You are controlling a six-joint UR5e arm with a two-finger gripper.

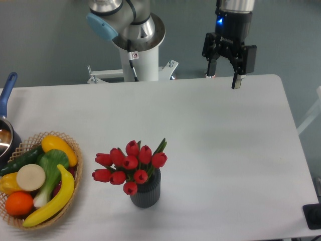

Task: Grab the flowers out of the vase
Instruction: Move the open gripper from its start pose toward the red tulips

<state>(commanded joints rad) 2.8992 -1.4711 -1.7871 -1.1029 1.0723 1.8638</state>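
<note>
A white table (215, 150) fills the view, with the arm's white base column (140, 55) at its far edge and, at the near left, a wicker basket (75, 150) of fruit and vegetables beside a pot with a blue handle (6, 95) at the left edge. The gripper (224, 76) hangs over the far right part of the table, fingers pointing down and spread wide with nothing between them. Well apart from it, toward the near centre-left, the red tulip flowers (129, 163) stand in the dark ribbed vase (146, 193), their buds spreading wider than the vase itself.
</note>
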